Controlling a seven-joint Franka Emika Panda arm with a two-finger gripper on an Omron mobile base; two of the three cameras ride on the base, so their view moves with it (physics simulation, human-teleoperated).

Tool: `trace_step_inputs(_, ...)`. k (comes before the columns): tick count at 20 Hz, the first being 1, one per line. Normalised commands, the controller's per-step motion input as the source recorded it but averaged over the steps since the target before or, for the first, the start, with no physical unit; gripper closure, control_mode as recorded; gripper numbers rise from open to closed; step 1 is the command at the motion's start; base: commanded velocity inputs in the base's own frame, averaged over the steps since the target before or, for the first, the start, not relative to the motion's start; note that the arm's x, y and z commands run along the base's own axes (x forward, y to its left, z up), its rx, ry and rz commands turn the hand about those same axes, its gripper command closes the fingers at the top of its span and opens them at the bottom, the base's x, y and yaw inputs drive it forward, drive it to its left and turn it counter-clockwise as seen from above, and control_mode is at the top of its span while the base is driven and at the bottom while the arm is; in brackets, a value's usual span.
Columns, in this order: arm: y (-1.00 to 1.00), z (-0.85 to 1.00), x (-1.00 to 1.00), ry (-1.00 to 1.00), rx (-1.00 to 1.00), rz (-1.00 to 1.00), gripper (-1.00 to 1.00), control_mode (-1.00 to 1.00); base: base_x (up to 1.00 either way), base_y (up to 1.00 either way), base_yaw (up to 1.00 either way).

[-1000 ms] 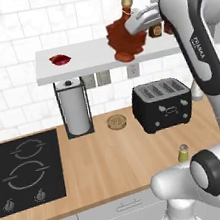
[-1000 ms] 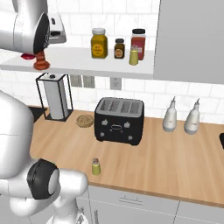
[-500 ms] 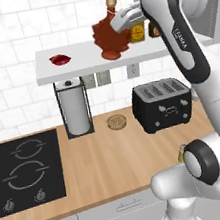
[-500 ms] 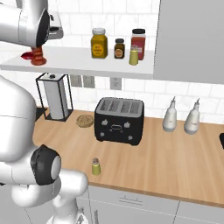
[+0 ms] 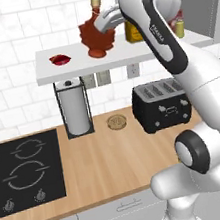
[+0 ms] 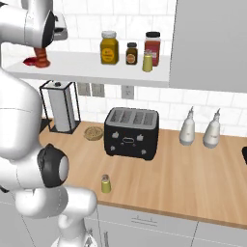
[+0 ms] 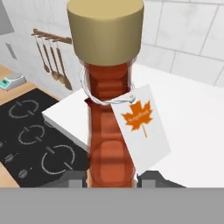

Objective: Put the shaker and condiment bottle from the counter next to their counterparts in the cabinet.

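Note:
The red-brown maple-leaf condiment bottle (image 5: 97, 37) stands at the white cabinet shelf (image 5: 123, 55), its base down by the board, just right of the flat red packet (image 5: 60, 59). My gripper (image 5: 100, 24) is shut on its neck. In the hand view the bottle (image 7: 110, 135) runs up between my fingers (image 7: 70, 179), with a tan cap and a white maple-leaf tag (image 7: 142, 127). One yellow-green shaker (image 6: 105, 184) stands on the counter near the front edge. Its twin (image 6: 147, 61) stands on the shelf beside the jars.
A mustard-yellow jar (image 6: 109, 47), a small dark jar (image 6: 131, 53) and a red jar (image 6: 152, 46) share the shelf beside the grey panel (image 6: 212, 43). Below are a black toaster (image 6: 131, 132), a paper towel holder (image 6: 60, 106), two white bottles (image 6: 187, 128) and the stove (image 5: 23, 172).
My arm has carried the condiment bottle leftward along the shelf, toward the red packet. The shaker on the counter has stayed put.

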Motion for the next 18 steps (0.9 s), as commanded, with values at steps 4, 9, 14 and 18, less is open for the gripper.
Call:
trace_step_inputs(4, 0.22, -0.03, 0.43, 0.00, 0.00, 0.02, 1.00, -1.00, 0.00, 0.00, 0.00)
trace_step_inputs(9, 0.04, 0.00, 0.34, 0.00, 0.00, 0.00, 1.00, -1.00, 0.00, 0.00, 0.00)
trace_step_inputs(14, 0.08, -0.10, 0.31, 0.01, -0.01, 0.00, 1.00, -1.00, 0.00, 0.00, 0.00)
trace_step_inputs(18, 0.06, -0.15, 0.23, 0.00, -0.01, 0.01, 1.00, -1.00, 0.00, 0.00, 0.00)
